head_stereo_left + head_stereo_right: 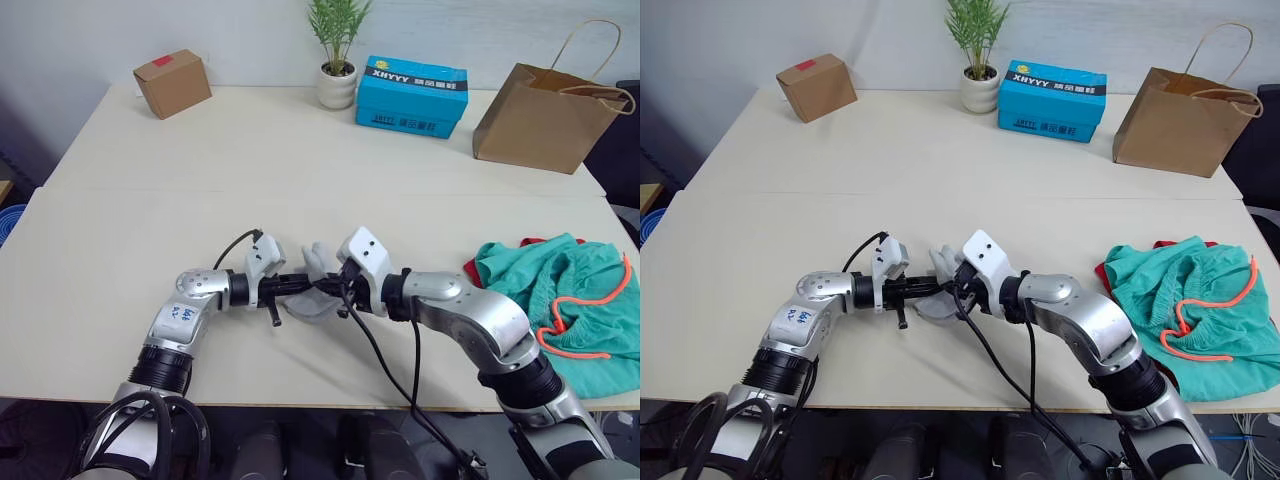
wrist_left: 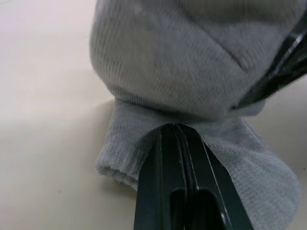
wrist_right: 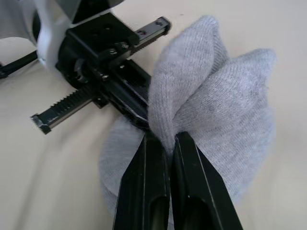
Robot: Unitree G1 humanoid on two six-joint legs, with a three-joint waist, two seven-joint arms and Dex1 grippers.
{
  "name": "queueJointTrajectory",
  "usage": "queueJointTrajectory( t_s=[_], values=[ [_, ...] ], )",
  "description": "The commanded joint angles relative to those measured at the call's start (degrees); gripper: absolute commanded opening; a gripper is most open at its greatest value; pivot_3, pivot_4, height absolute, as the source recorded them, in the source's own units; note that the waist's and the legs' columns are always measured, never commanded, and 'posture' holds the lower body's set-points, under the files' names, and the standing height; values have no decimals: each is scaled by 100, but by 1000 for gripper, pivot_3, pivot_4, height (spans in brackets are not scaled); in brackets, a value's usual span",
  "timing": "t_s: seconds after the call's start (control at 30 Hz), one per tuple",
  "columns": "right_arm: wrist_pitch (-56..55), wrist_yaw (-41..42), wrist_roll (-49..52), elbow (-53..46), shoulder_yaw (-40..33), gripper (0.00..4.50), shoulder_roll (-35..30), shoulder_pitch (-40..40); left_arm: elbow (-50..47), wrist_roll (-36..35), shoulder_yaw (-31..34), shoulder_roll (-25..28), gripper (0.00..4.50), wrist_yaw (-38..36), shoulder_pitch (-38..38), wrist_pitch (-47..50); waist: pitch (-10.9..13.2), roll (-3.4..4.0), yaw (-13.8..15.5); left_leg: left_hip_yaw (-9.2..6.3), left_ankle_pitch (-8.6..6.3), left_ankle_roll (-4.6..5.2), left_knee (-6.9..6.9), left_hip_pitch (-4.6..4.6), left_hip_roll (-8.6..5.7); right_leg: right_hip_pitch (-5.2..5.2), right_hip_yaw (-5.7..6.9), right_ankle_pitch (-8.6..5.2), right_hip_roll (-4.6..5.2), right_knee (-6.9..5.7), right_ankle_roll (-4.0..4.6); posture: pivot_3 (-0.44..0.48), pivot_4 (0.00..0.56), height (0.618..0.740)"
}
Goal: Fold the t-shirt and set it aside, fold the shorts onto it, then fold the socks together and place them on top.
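- Folding the socks (image 1: 312, 283) looks like the step in hand: the light grey bundle sits at the middle of the worktop (image 1: 300, 170), near its front edge, pinched between both arms.
- Left end effector (image 1: 298, 284) reaches in from the robot's left; in its wrist view the two black fingers are pressed together on a fold of grey knit.
- Right end effector (image 3: 161, 143) comes in from the robot's right; its wrist view shows the fingers closed tight on a raised ridge of sock, part of which stands up in two rounded lobes.
- Judging by the layout, the first two steps are done or nearly so: the teal shorts (image 1: 560, 300), with the neon orange drawstring (image 1: 585, 318) looping across them, lie in a loose heap at the right end of the worktop.
- A sliver of the red t-shirt (image 1: 470, 270) peeks out from under the shorts, so the shirt lies beneath them.
- The shorts look rumpled rather than neatly folded, so how well that step went is hard to say.
- Left to do, by my reading: finish pairing the socks, then carry them over onto the teal pile.
- Counts: one t-shirt, one pair of shorts, one grey sock bundle; I cannot separate it clearly into two socks.
- Along the far edge: one small cardboard box (image 1: 172, 83), one potted plant (image 1: 337, 55), one blue carton (image 1: 412, 95), one brown paper bag (image 1: 548, 115).
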State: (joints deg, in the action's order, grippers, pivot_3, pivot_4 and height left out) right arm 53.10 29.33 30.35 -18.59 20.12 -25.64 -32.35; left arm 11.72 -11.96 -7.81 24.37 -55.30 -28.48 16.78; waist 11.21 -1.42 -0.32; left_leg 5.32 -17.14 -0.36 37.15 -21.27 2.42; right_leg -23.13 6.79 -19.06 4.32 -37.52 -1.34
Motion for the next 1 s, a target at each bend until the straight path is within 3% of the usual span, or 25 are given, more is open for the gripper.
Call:
queueJointTrajectory(
  t_s=[0.03, 0.27, 0.43, 0.47, 0.6, 0.73, 0.8, 0.9, 1.0],
  values=[
    [48, 335, 42, 162, 60, 244, 132, 21, 59, 117, -17, 58, 0, 43, 128, -205, 0, 0, -2, 1, 0, 0, 1, 0, 0, 0, 0, 0, 0, 0, 0, 0, 150, 740],
    [-241, 624, -30, 559, -245, 2518, 301, 84, -413, 124, 166, 517, 0, -23, 168, -342, 0, 0, -64, 1, 1, 0, 1, 1, 1, 0, 0, 1, 1, -3, 2, 0, 150, 740],
    [-417, 1427, 69, 716, -265, 4279, 101, -77, -1014, -612, 531, 772, 0, -405, 227, 192, 1, 0, -97, -1, 0, 1, 1, -1, 0, -1, 1, 2, 4, -3, 3, 0, 150, 740],
    [-453, 1563, 64, 733, -250, 4436, 62, -87, -1105, -750, 592, 806, 0, -481, 238, 311, 1, 0, -97, -1, 0, 2, 0, -3, 0, 0, 2, 2, 4, -1, 3, 0, 150, 740],
    [-589, 1915, 130, 717, -344, 4436, 22, -21, -1245, -1034, 937, 1067, 0, -470, 150, 726, 1, -1, -118, -1, 0, 2, -1, -5, -1, -1, 2, 2, 3, 4, 3, 0, 150, 740],
    [-571, 2181, 476, 468, -781, 4436, -62, 221, -794, -1075, 1056, 2289, 0, -1196, 38, 1431, 8, -11, -164, 2, 3, -5, -8, -5, 3, -12, 0, 2, -2, 0, 3, 0, 150, 740],
    [-512, 2392, 674, 223, -999, 4436, -303, 428, -897, -1292, 1040, 2185, 0, -1201, -216, 1444, 15, 1, -107, 6, 5, -7, -11, -13, 3, -26, -3, 1, -1, -7, 4, 0, 150, 740],
    [-221, 2035, 1280, 219, -1972, 4436, -279, 882, -1475, -1691, 820, 1972, 0, -1453, -314, 1784, 15, 1, 50, 1, 3, 0, 0, -25, -6, -26, -1, 1, 9, 0, 3, 0, 150, 740],
    [-965, 2017, 886, 307, -2337, 4270, -433, 1460, -1650, -1816, 796, 1407, 0, -1171, -532, 1643, 15, 0, 96, 4, 5, 0, 5, -31, -23, -18, -7, 12, 22, 15, -17, 0, 150, 740]
  ],
)
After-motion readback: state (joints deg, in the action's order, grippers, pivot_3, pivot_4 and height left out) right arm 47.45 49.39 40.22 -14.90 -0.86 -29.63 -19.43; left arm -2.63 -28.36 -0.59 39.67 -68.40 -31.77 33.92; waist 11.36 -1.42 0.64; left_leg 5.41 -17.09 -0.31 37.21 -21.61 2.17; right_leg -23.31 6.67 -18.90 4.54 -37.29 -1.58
